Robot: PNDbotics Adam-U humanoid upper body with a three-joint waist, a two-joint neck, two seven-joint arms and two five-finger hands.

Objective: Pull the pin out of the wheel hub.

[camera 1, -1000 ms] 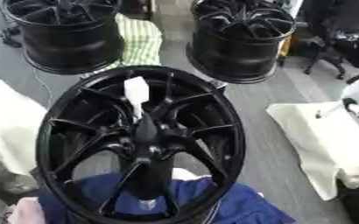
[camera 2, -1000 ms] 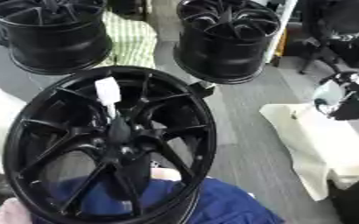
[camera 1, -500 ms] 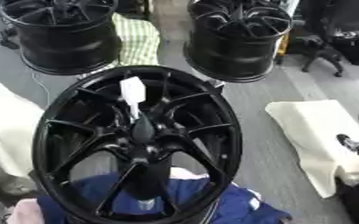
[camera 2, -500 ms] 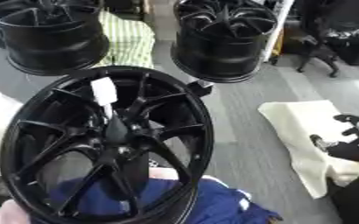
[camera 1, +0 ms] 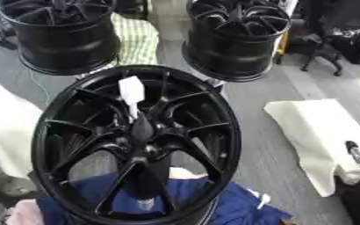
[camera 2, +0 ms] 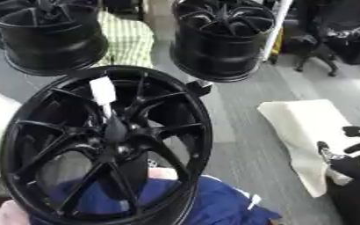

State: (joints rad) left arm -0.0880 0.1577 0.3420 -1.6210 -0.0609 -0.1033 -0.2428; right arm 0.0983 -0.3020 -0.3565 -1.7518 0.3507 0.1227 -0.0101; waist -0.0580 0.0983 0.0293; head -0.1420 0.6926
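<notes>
A black spoked wheel hub [camera 1: 68,132] stands tilted in the middle of both views, leaning on a blue cloth [camera 1: 237,204]. A white pin head [camera 1: 131,90] sticks up from the upper spokes. A thin stem runs from it down toward the hub's centre [camera 1: 142,132]. My right hand [camera 2: 351,154] shows at the lower right edge, over the cream cloth and far from the hub. Its fingers are relaxed and hold nothing. My left hand shows in neither view.
Two more black wheels [camera 1: 60,33] [camera 1: 237,37] stand behind the hub, with a green checked cloth [camera 1: 137,41] between them. A cream cloth [camera 1: 318,134] lies on the floor at right. White fabric [camera 1: 2,127] lies at left, and a dark chair [camera 2: 329,39] stands at the back right.
My right hand has dropped from the middle of the right edge to the lower right corner. The hub and pin have not moved.
</notes>
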